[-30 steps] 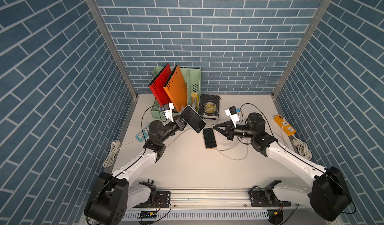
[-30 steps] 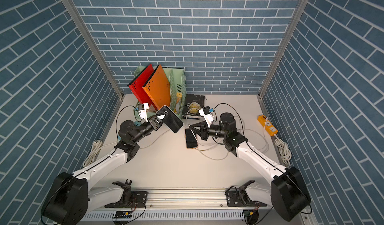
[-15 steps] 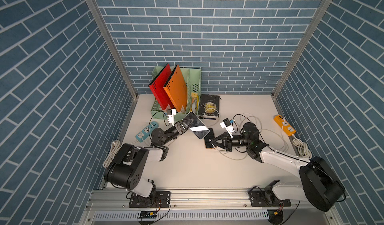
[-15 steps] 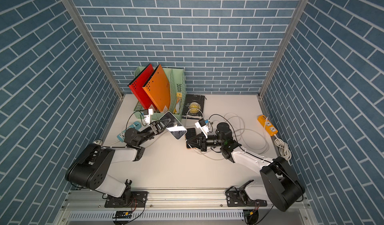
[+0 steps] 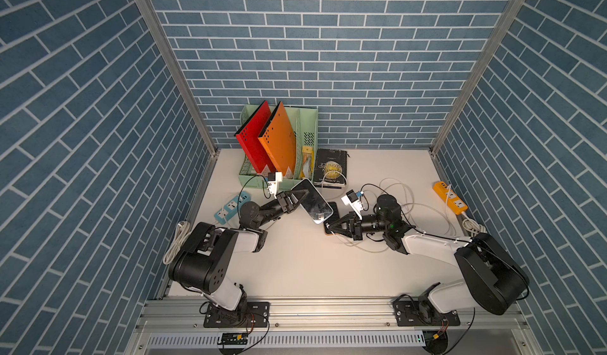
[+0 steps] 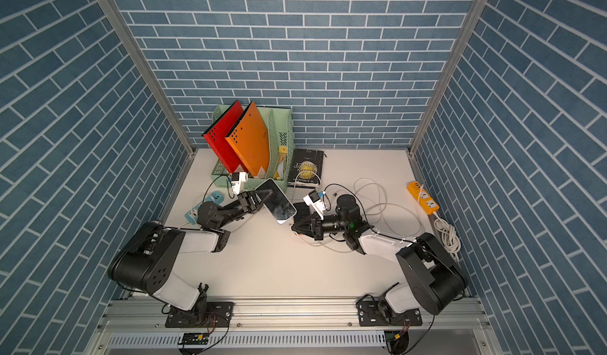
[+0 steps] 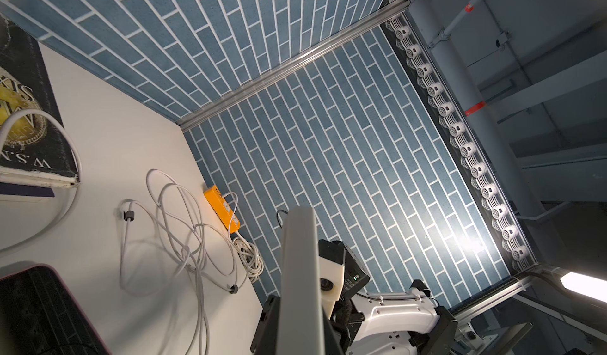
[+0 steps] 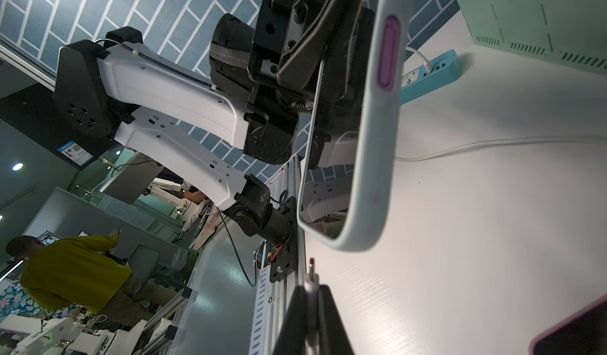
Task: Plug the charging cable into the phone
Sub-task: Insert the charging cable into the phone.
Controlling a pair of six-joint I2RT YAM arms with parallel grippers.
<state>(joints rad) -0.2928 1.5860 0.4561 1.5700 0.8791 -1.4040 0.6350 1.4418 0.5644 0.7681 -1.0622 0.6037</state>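
Phone (image 5: 317, 205) hangs tilted above the worktop (image 5: 295, 264), clamped in the left fingers (image 5: 299, 195). Right fingers (image 5: 335, 230) pinch the charging cable plug (image 8: 310, 279) nearby.

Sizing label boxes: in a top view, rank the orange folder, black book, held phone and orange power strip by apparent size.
1. orange folder
2. black book and held phone: alike; the phone is raised nearer the camera
3. orange power strip

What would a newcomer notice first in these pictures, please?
The left tool holds a phone in a pale mint case above the table's middle. The right tool pinches the white charging cable's plug just short of it. Red and orange folders lean in a green rack at the back.
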